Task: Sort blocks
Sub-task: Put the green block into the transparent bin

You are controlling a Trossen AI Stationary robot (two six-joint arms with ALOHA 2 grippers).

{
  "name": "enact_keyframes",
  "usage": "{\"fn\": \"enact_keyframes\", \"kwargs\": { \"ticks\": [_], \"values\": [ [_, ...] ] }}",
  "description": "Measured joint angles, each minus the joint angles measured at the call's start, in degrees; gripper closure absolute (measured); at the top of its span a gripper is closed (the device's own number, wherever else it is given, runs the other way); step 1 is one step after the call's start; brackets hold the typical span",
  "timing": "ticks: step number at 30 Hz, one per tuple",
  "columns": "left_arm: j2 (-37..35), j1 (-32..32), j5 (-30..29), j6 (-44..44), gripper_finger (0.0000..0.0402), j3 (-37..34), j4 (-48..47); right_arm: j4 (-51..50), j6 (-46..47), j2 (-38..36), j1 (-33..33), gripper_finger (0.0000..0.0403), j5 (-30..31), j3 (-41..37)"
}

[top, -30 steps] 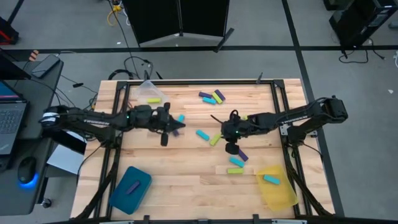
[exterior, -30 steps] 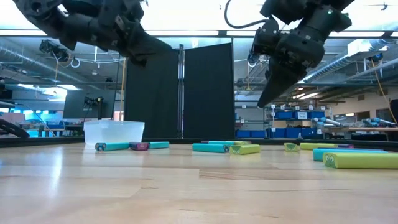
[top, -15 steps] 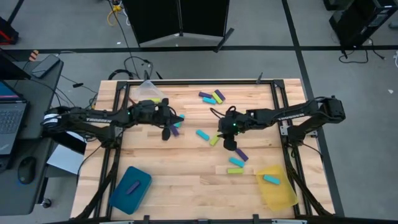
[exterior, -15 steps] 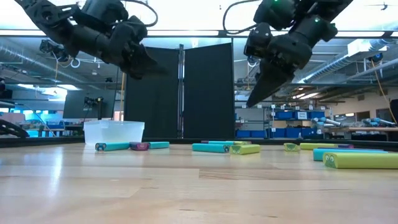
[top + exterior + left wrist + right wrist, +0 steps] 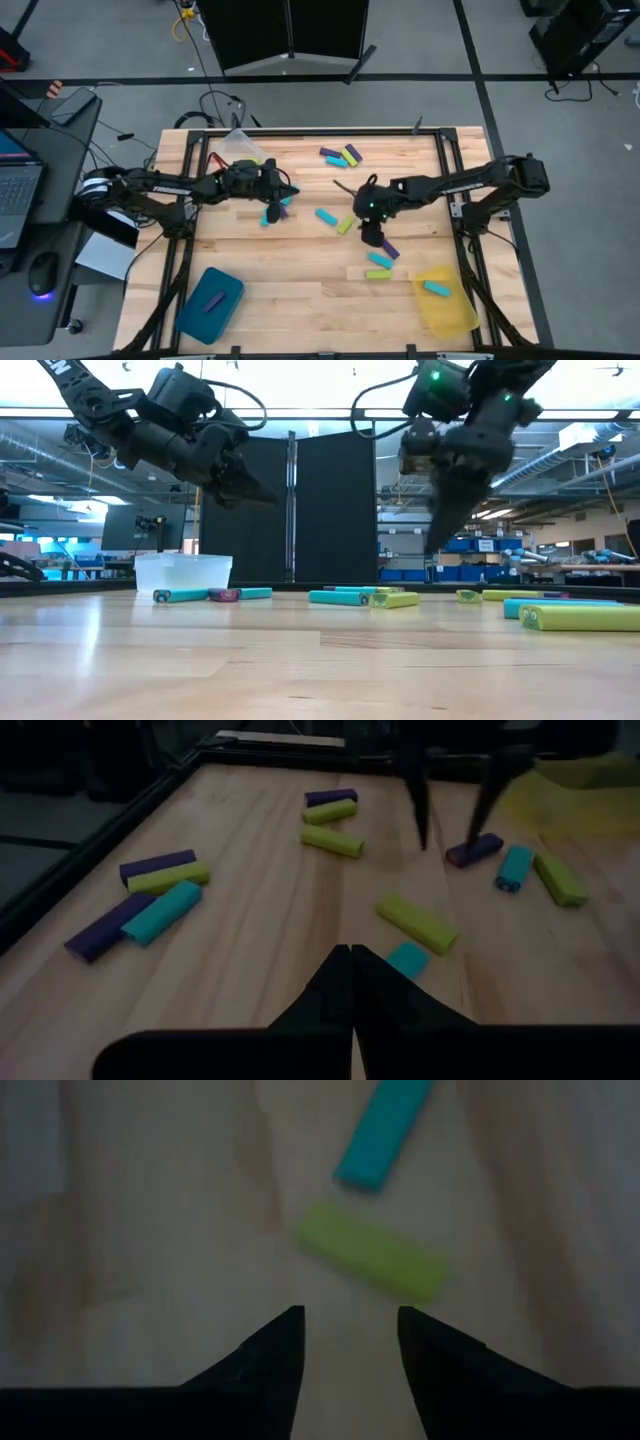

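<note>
Right gripper (image 5: 347, 1342) – fingers parted, empty – above a yellow-green block (image 5: 375, 1266); left gripper (image 5: 352, 982) shut.

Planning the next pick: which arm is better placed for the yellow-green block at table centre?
Right. The right gripper hangs over the yellow-green block with fingers parted and empty. The left gripper is shut and farther off, near the cyan and purple blocks.

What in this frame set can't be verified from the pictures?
- Clear tray, high view: the left arm covers part of it; contents unreadable.
- Blocks under the right pincer, high view: the arm hides part of the purple block.
- Blocks in the low view: the far ones overlap; no count possible.
- Teal tray: the dark item inside is too small to name.
</note>
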Motion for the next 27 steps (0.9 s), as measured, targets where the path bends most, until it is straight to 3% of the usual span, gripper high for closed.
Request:
{"fn": "enact_keyframes", "kwargs": {
  "ticks": [7, 17, 20, 27],
  "values": [
    [0.00, 0.00, 0.00, -0.61, 0.0396, 0.00, 1.92, -11.19, 11.58, -0.01, 5.73, 0.0182, 4.69, 1.97],
    [0.00, 0.00, 0.00, -5.80, 0.0396, 0.02, 4.96, -14.73, 30.80, -0.01, -8.25, 0.0177, 14.81, 1.99],
    [0.00, 0.00, 0.00, -5.80, 0.0396, 0.02, 4.97, -14.54, 37.07, 0.06, -11.78, 0.0174, 15.42, 0.50],
    [0.00, -0.02, 0.00, -5.91, 0.0396, 0.02, 4.76, -8.79, 43.83, 0.18, -12.34, 0.0166, 15.56, -3.69]
  ]
}}
